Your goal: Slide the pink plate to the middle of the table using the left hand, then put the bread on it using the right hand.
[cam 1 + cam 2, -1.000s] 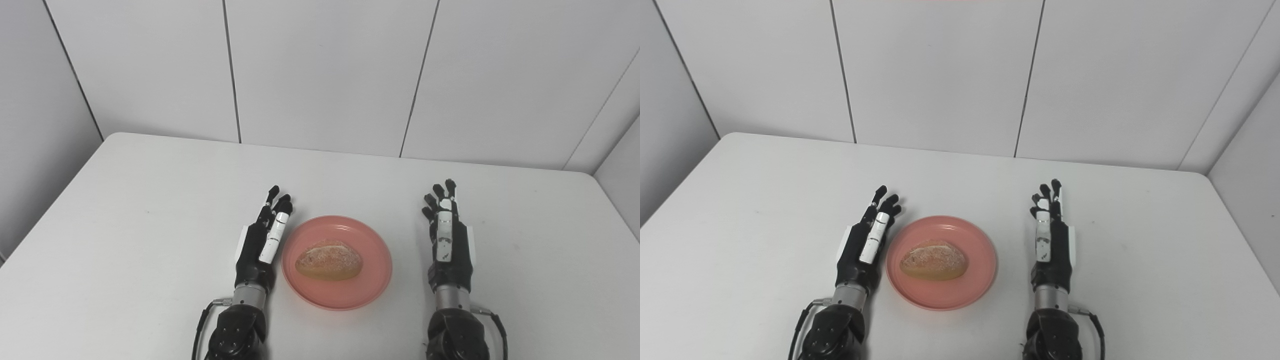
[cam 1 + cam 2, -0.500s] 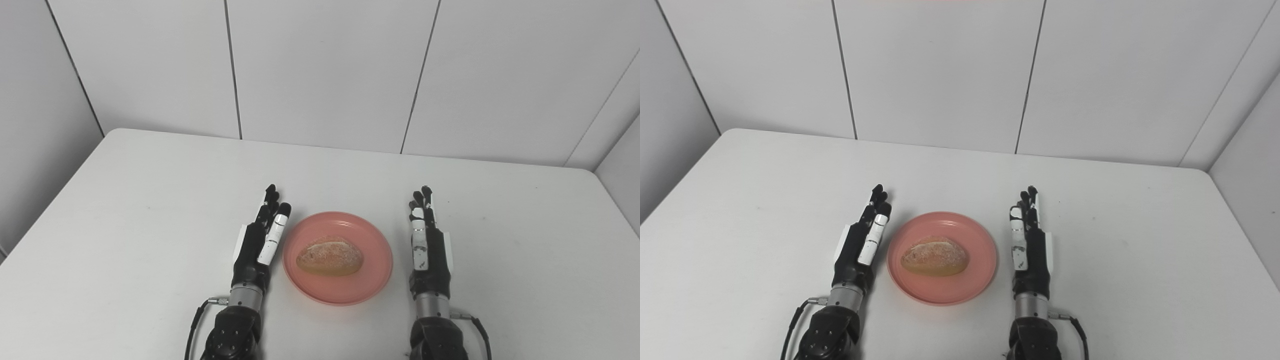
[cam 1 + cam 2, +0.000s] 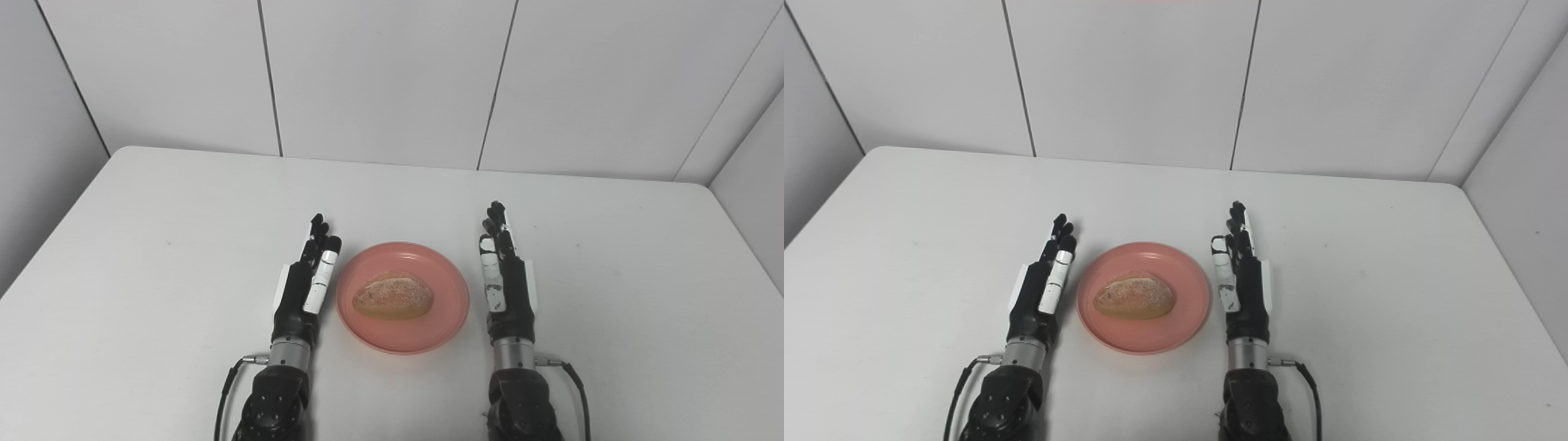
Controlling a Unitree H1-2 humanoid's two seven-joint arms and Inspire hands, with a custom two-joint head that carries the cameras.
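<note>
My left hand is flat and edge-on, fingers straight, lying close alongside one another and pointing away from me, holding nothing. Black segmented shell, glossy, with a white bar along the uppermost finger and a white plate at the outer side. My right hand mirrors it: fingers extended side by side, nothing in them, same black casing with white inlays. Each ends in a bright metal wrist collar and a dark rounded forearm, with a thin black cable looping off.

Between the two hands sits the pink plate: round, shallow, smooth, matte salmon, raised rim. Left hand is just beside its left rim; right hand just beside its right rim; contact cannot be confirmed on either side.

Bread lies in the plate's centre: oval roll, golden-brown crust, paler floury speckling on top.

Table is plain white, matte, with rounded corners. Plate sits near its middle, toward my edge.
</note>
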